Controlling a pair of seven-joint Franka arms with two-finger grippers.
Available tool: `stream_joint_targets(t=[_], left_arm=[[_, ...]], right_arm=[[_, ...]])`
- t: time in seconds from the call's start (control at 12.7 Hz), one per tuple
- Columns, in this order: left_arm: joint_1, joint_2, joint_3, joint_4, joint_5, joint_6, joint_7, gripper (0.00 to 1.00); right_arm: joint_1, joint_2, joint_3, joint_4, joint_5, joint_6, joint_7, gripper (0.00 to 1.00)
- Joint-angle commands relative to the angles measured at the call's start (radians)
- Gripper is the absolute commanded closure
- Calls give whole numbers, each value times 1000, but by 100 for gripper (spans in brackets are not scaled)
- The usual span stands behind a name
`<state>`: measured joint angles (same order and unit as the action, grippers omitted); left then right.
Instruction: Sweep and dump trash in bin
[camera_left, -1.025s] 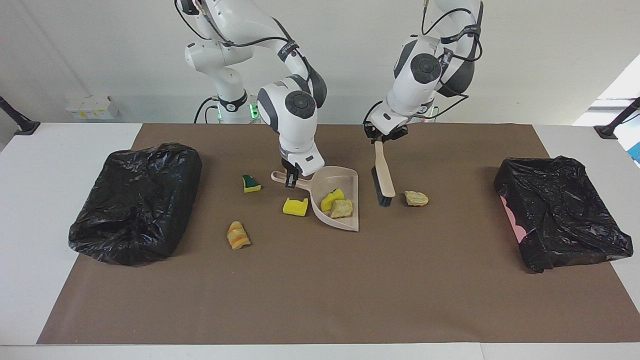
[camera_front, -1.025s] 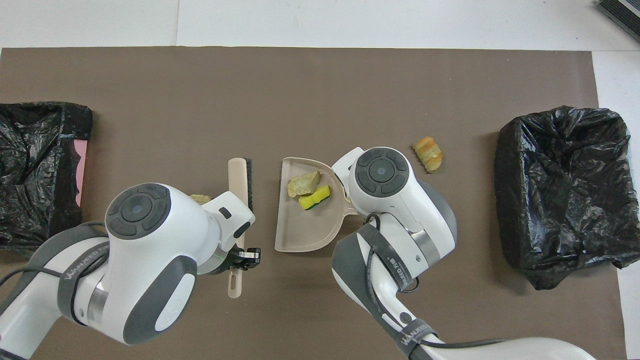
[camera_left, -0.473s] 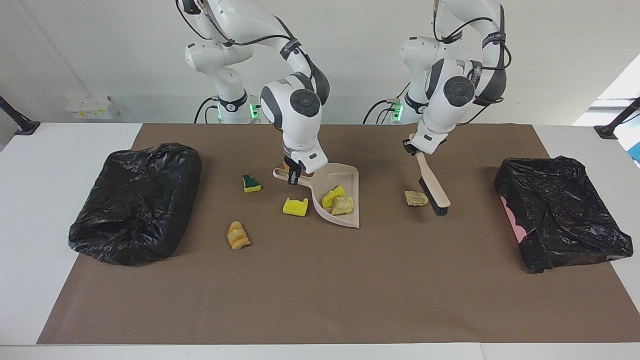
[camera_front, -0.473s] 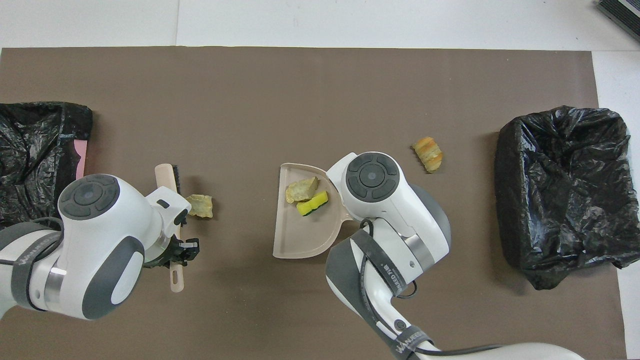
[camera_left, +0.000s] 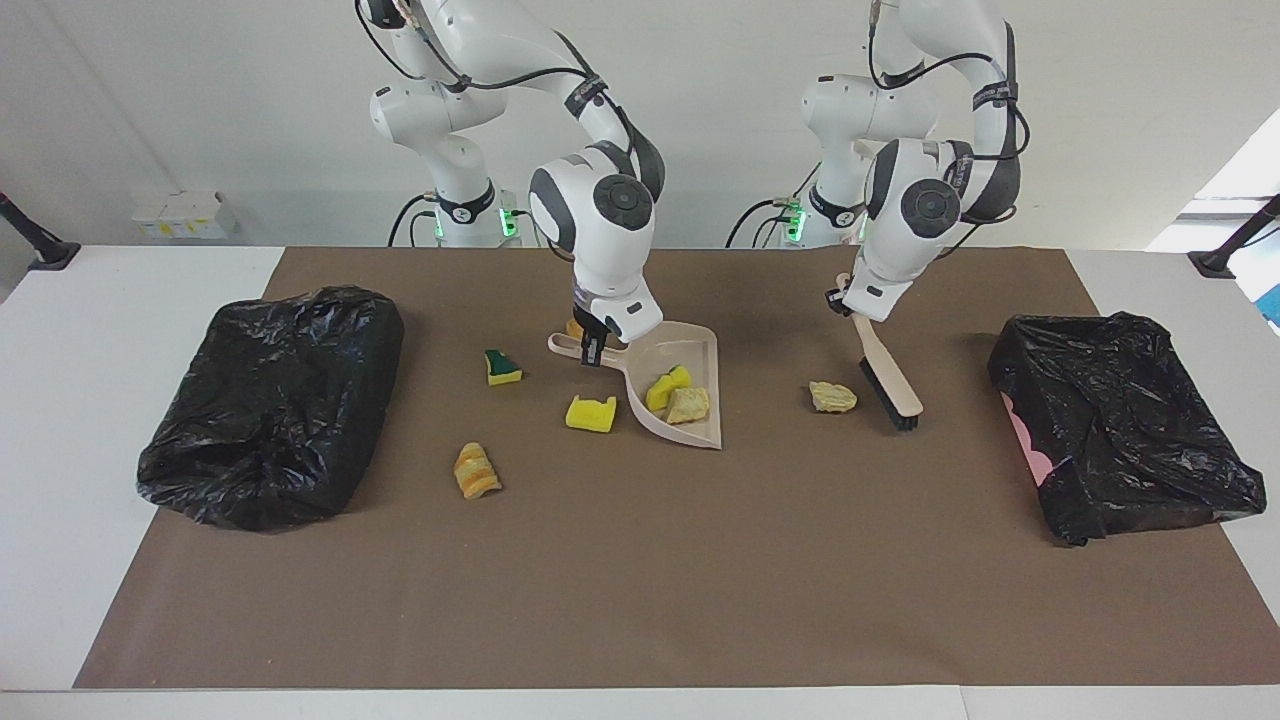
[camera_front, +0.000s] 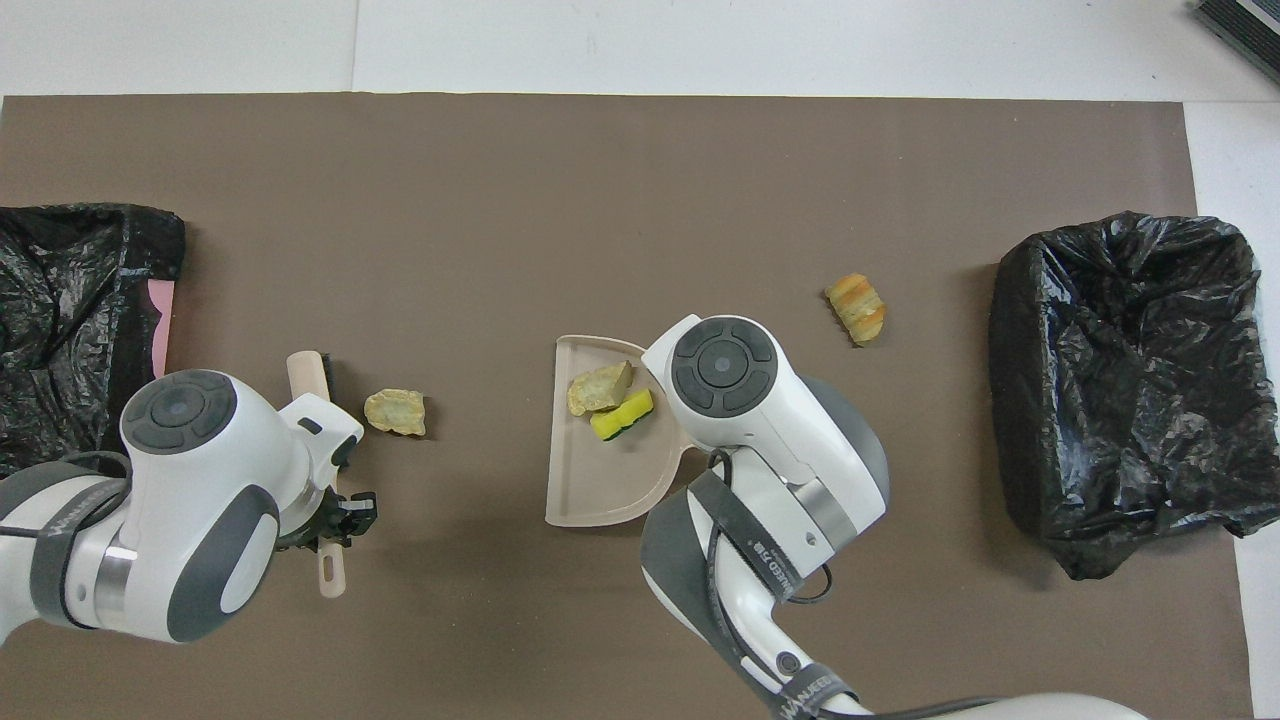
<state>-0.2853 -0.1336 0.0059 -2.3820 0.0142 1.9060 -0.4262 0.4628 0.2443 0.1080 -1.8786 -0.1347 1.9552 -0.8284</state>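
Gripping the brush (camera_left: 885, 372) handle, left gripper (camera_left: 838, 300) at center-right; right gripper (camera_left: 590, 348) clamps dustpan (camera_left: 690, 352) handle, mid-frame.

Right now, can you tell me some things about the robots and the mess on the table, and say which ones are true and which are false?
1. The left gripper holds the brush. True.
2. The dustpan has nothing in it. False: two scraps lie in it.
3. The right gripper holds the dustpan by its handle. True.
4. The tan scrap beside the brush is already in the dustpan. False: it lies on the brown mat, between the brush and the dustpan.
5. Both black bags sit at one end of the table. False: one is at each end.
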Motion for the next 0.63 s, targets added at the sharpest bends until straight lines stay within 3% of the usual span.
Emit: stream_joint_targets(t=[0.0, 0.24, 0.55], left_arm=[[-66, -9, -1, -39, 15, 28, 44, 100], [-147, -11, -1, -42, -23, 65, 183, 100], [-311, -18, -3, -46, -150, 122, 195, 100]], right_arm=[[16, 0, 6, 4, -23, -21, 46, 100], [20, 6, 6, 4, -23, -15, 78, 100], [27, 17, 6, 1, -22, 8, 103, 100]])
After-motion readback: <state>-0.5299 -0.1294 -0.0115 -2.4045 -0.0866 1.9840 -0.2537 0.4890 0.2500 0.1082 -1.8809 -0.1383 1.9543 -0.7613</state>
